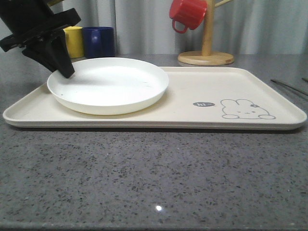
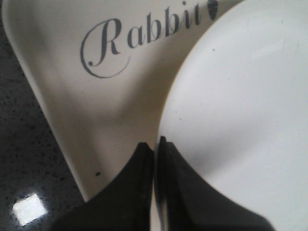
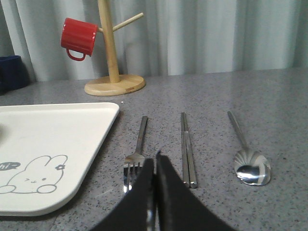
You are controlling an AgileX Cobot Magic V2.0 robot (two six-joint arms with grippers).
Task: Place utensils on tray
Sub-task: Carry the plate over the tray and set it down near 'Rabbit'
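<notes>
The cream tray [image 1: 192,91] with its rabbit drawing lies across the grey counter. In the right wrist view the utensils lie side by side on the counter, just off the tray's [image 3: 72,125] corner: a fork [image 3: 141,134], chopsticks [image 3: 186,144] and a spoon [image 3: 252,167]. My right gripper [image 3: 155,161] is shut and empty, low over the fork's tines. In the front view only thin handle ends [image 1: 288,86] show at the far right. My left gripper [image 1: 65,72] is shut at the tray's left end, its tips [image 2: 155,144] gripping the plate's rim.
A round white plate [image 1: 108,84] sits on the tray's left half. Behind the tray stand a yellow mug [image 1: 73,41] and a blue mug [image 1: 98,42]. A wooden mug tree [image 1: 207,48] carries a red mug [image 1: 188,13] at the back.
</notes>
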